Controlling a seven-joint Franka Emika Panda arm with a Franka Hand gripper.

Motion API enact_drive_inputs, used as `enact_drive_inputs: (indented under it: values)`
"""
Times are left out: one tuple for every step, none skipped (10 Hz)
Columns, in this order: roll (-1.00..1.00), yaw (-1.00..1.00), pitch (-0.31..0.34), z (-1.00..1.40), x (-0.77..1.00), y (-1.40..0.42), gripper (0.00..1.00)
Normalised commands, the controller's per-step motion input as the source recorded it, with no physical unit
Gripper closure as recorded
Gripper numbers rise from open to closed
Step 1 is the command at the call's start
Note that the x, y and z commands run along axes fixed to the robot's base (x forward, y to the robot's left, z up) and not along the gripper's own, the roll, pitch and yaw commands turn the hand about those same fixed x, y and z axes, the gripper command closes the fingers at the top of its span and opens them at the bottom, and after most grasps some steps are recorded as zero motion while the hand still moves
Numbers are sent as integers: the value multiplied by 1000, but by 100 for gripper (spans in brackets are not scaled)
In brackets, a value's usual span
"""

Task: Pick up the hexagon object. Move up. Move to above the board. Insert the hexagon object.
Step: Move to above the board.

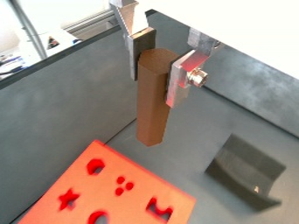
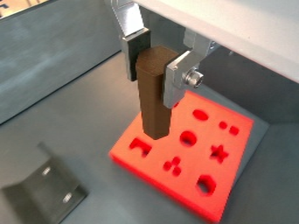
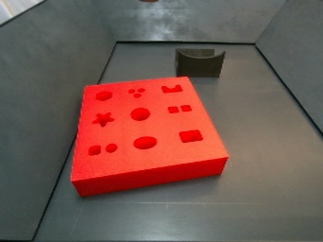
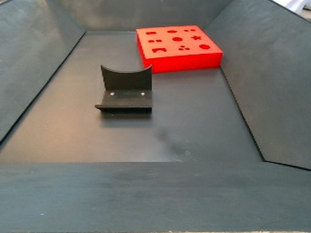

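Observation:
My gripper (image 1: 160,70) is shut on the hexagon object (image 1: 152,109), a tall reddish-brown peg that hangs upright from between the silver fingers; the gripper (image 2: 158,68) and the peg (image 2: 153,109) show in both wrist views. The peg is held well above the floor, and its lower end appears over the edge of the red board (image 2: 193,153). The board (image 1: 111,194) lies flat with its shaped holes facing up and also shows in both side views (image 3: 145,132) (image 4: 179,45). In a side view only the peg's tip (image 3: 149,2) shows at the frame edge.
The dark fixture (image 3: 199,60) stands on the grey floor apart from the board; it also shows in the other views (image 4: 124,89) (image 1: 247,171) (image 2: 47,188). Sloping grey walls (image 4: 36,55) enclose the floor.

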Motion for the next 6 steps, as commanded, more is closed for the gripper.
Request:
enact_drive_inputs:
  values:
    - [4,10,132,130,248,-1000,100]
    - [14,11,129,131,267,-1000,100]
    - [21,12,124,126,271,-910,100]
    - [44,9,124,78,193,-547,100]
    - [53,7,116,51,146,-308,100]
    - [53,10,94,33,105,-177,100]
